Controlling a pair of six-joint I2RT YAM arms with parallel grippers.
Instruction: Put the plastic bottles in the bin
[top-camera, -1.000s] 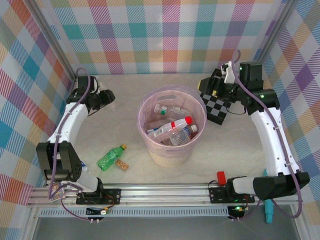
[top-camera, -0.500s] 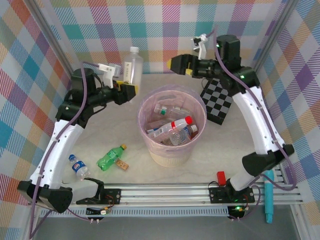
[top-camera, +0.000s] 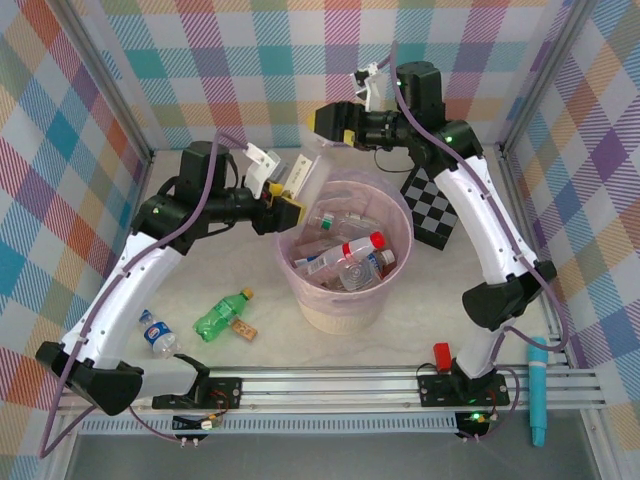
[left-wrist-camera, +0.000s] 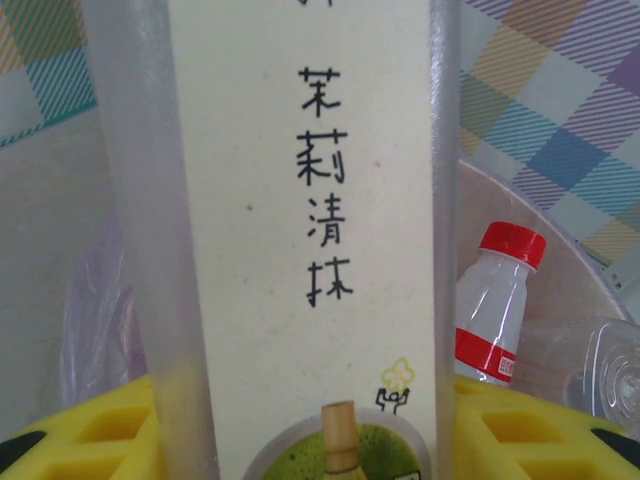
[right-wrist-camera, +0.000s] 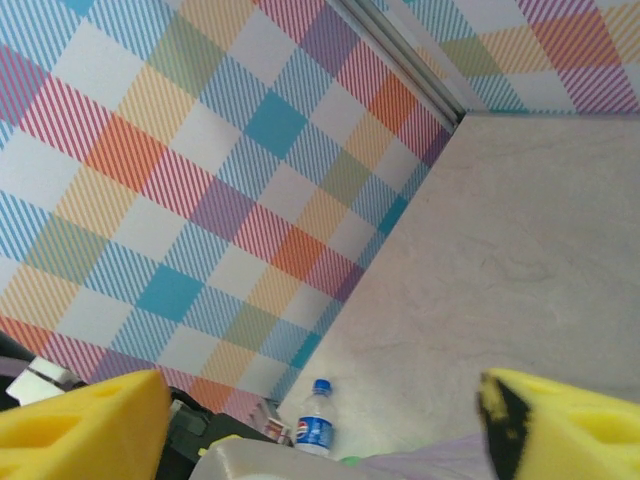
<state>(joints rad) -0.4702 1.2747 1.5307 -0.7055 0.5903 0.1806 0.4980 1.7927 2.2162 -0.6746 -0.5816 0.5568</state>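
My left gripper (top-camera: 287, 200) is shut on a clear plastic bottle (top-camera: 303, 172) with a cream label. It holds it tilted over the left rim of the bin (top-camera: 345, 315), a cream bucket with a pink bag. In the left wrist view this bottle (left-wrist-camera: 300, 200) stands between the yellow pads (left-wrist-camera: 100, 432). Several bottles lie in the bin, one with a red cap (top-camera: 362, 245) (left-wrist-camera: 495, 300). On the table lie a green bottle (top-camera: 222, 315) and a blue-capped bottle (top-camera: 155, 333) (right-wrist-camera: 315, 425). My right gripper (top-camera: 330, 124) (right-wrist-camera: 320, 430) hovers open behind the bin's far rim, with the bottle's end between its fingers.
A small brown block (top-camera: 245, 330) lies beside the green bottle. A black-and-white checkerboard (top-camera: 432, 210) lies right of the bin. Checked walls close the table on three sides. A red piece (top-camera: 442, 352) sits on the front rail.
The left arm has carried the cream-labelled bottle right and up to the bin's left rim. The right arm has swung left to behind the bin.
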